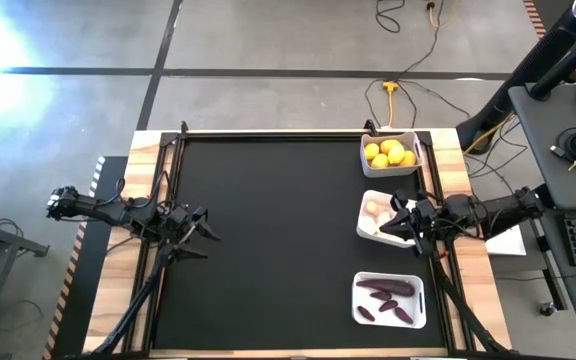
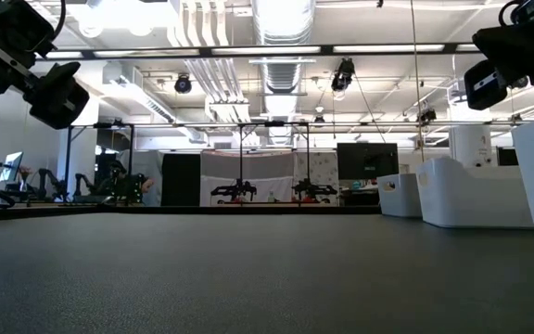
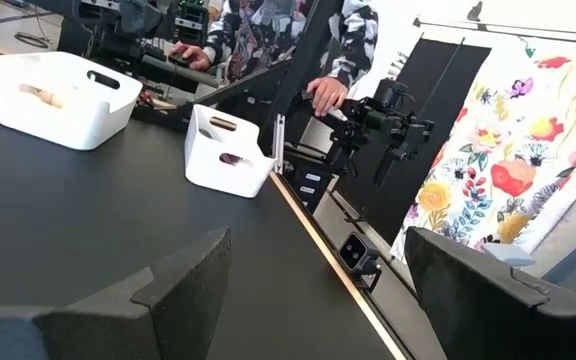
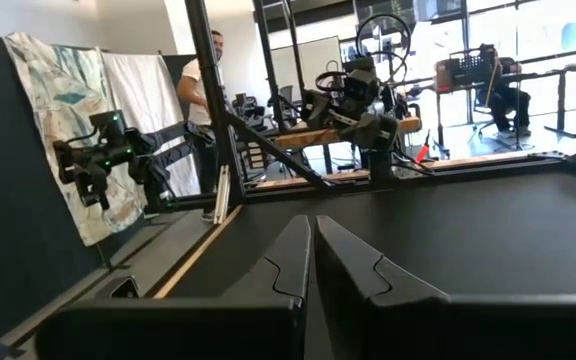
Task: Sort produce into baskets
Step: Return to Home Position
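Observation:
Three white baskets stand along the table's right edge. The far one holds yellow lemons, the middle one whitish garlic bulbs, the near one dark purple eggplants. My right gripper is shut and empty, raised above the middle basket and pointing toward the table's left; its shut fingers show in the right wrist view. My left gripper is open and empty, raised near the table's left edge; it also shows in the left wrist view.
The black mat stretches between the two arms. In the left wrist view two baskets stand across the mat, and a person's hand rests on equipment beyond the table's edge. A wooden border frames the mat.

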Robot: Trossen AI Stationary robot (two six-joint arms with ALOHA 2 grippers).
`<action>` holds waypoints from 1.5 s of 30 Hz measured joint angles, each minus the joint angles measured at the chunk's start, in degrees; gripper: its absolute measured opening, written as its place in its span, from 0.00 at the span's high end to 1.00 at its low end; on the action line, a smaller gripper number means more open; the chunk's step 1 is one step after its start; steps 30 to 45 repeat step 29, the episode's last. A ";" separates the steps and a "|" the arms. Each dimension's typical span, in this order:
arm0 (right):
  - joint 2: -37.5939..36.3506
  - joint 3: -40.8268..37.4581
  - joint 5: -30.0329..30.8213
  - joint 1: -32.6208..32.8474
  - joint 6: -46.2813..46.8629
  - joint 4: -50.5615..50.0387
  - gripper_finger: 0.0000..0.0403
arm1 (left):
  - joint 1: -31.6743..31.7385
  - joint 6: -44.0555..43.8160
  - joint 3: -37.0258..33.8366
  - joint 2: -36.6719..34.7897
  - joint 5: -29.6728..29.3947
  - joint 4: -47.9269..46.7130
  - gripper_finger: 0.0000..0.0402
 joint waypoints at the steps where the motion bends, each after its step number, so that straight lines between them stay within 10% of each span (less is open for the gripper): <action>1: -0.02 0.00 0.00 0.00 0.00 0.00 0.97 | 0.00 -0.01 0.00 0.00 0.01 0.00 0.30; 45: -0.02 -0.02 0.07 -2.40 -0.01 -0.02 0.97 | 0.00 0.02 0.00 0.00 0.00 -0.01 0.30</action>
